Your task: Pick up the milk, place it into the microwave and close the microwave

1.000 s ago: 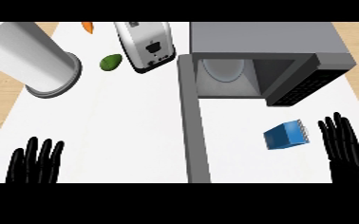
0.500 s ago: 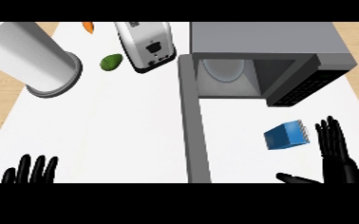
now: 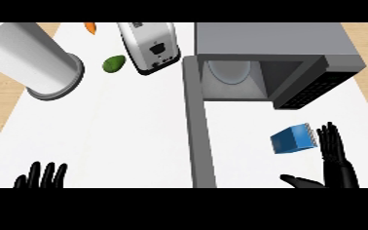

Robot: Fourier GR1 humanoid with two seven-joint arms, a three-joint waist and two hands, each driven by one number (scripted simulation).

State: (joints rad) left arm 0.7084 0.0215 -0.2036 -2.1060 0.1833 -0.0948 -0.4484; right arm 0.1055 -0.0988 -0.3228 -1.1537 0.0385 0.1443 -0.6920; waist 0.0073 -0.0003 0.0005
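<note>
Head view: the milk carton (image 3: 292,139) lies on the counter (image 3: 137,126) just left of the straight, upright fingers of the right hand (image 3: 338,168), whose thumb juts out wide below it. Beyond those fingertips stands the open microwave (image 3: 277,41); the left hand (image 3: 42,176) rests far left, fingers straight

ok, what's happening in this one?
The robot is setting up to pick up the milk. Its right hand is open, fingers straight and thumb spread, just right of the blue milk carton on the counter; nothing is grasped yet. The microwave stands open, its door swung out toward the robot, with a plate inside. The left hand rests open at the lower left edge.
</note>
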